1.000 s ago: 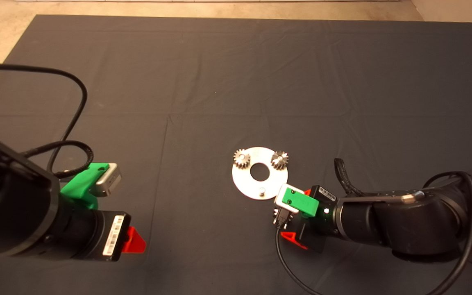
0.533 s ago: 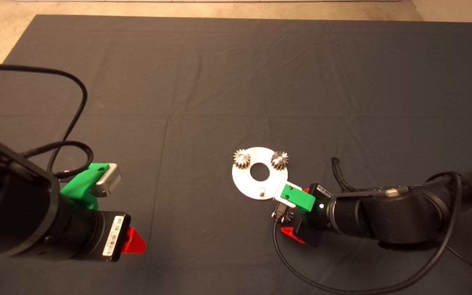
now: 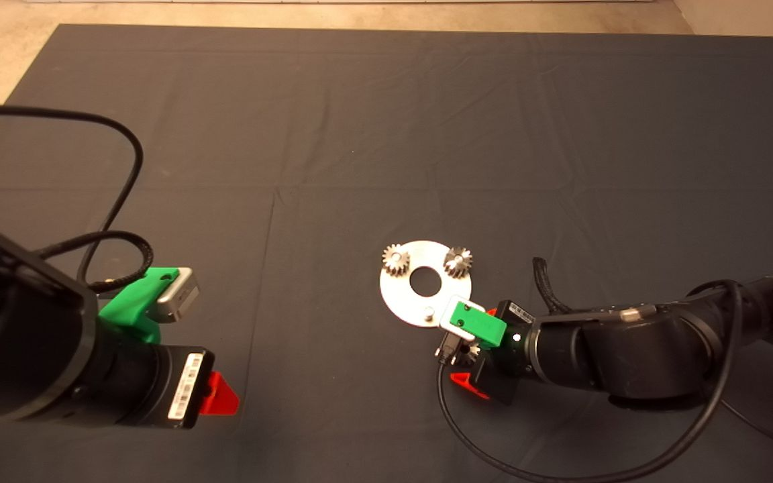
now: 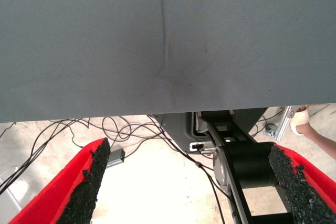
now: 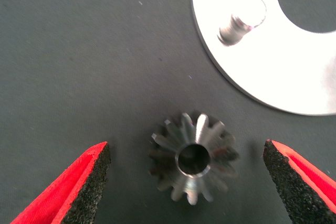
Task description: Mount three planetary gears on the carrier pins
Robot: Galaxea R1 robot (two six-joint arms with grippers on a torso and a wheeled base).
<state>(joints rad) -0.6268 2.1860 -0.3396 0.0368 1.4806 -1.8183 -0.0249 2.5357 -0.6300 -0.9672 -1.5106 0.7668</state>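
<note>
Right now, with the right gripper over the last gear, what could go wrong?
1. The third gear lies flat on the mat between the open right gripper fingers; closing off centre could push it aside.
2. The gear sits close to the carrier disc; a finger might bump the rim and shift it.
3. The free pin is small, so the hole may miss it.

A dark grey cloth mat (image 3: 359, 121) fills the frame; a flat round silver disc (image 3: 403, 302) lies right of centre, one small steel toothed gear (image 5: 193, 158) just below it.
</note>
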